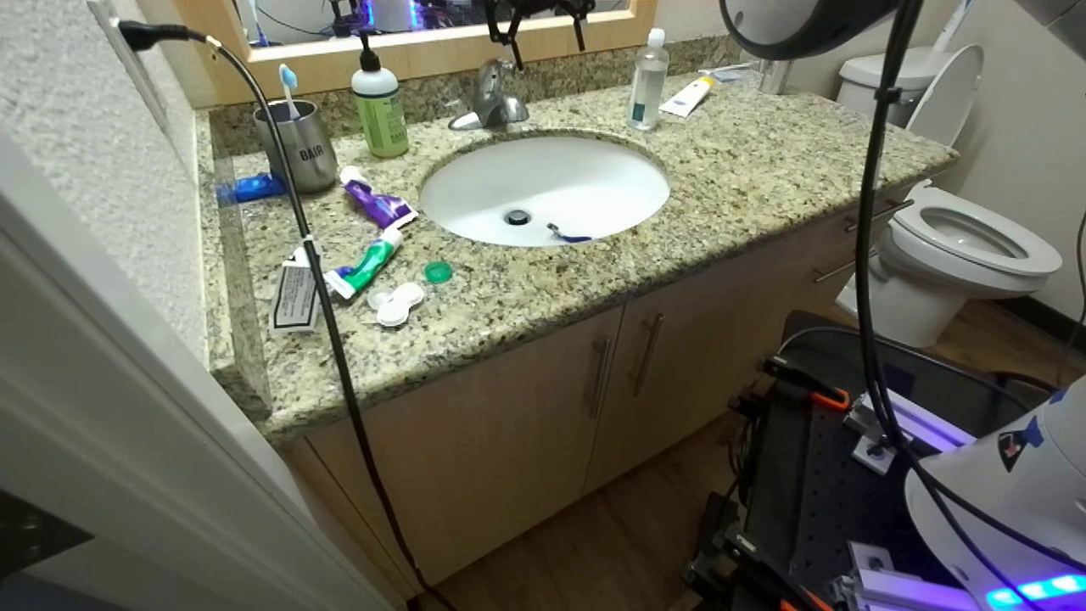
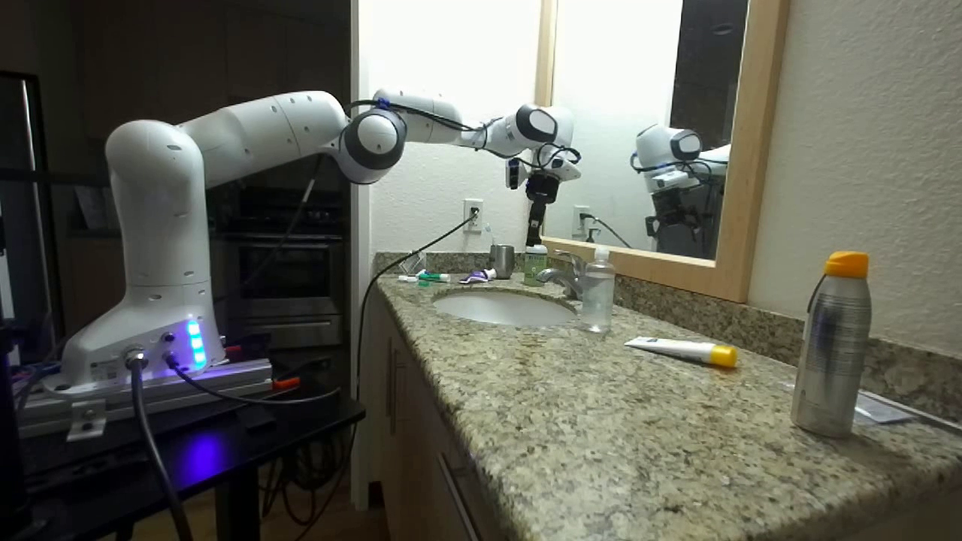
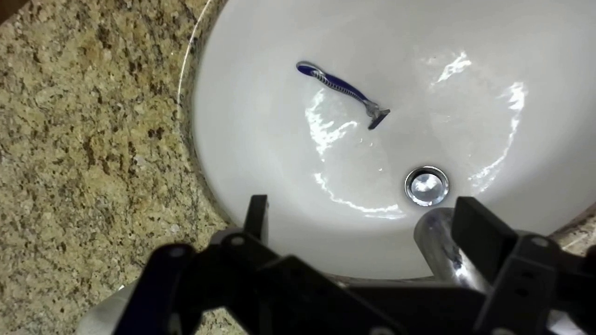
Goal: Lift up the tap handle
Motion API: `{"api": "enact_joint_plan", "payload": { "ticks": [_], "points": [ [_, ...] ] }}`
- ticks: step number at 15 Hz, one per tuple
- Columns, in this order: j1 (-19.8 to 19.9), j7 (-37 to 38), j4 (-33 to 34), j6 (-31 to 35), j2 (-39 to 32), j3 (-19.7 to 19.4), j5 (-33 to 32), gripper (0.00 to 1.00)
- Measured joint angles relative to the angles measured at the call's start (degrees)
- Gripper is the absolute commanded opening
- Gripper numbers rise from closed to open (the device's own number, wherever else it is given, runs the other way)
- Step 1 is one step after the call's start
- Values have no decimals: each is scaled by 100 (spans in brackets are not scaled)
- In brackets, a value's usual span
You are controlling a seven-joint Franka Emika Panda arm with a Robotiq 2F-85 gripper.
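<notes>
The tap handle [image 1: 493,71] is a short silvery lever on top of the chrome faucet [image 1: 490,103] behind the white basin [image 1: 585,178]. It also shows in an exterior view [image 2: 569,260], partly behind a clear bottle. My gripper [image 1: 550,57] is open and empty, pointing down above and close to the faucet. It also shows in an exterior view [image 2: 534,242], above the counter. In the wrist view my open fingers [image 3: 361,201] hang over the basin's rear part. The faucet spout [image 3: 447,246] is partly behind the right-hand finger; the handle is hidden there.
A clear bottle [image 1: 647,85] and a green soap bottle [image 1: 383,119] stand on either side of the faucet. A metal cup [image 1: 310,153] holds a toothbrush. Toothpaste tubes [image 1: 371,263] lie nearby. A razor [image 3: 337,84] lies in the basin. The mirror frame [image 2: 654,272] is behind.
</notes>
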State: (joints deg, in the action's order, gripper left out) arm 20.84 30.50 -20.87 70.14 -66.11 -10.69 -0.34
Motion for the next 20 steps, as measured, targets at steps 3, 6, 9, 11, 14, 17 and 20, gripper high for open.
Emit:
{"api": "enact_joint_plan", "payload": {
  "ticks": [3,6,9,11,14,17,20],
  "points": [
    [-17,136,1,9,4,90,45,100],
    [-66,752,17,438,16,283,284,100],
    [-179,940,14,1100,4,424,348,100],
    [-144,503,-2,1313,-32,422,276,100],
    [-40,168,-20,1507,-60,404,225,100],
    [-31,140,-20,1524,-60,404,225,100],
    [-34,140,-20,1527,-59,404,224,100]
  ]
}}
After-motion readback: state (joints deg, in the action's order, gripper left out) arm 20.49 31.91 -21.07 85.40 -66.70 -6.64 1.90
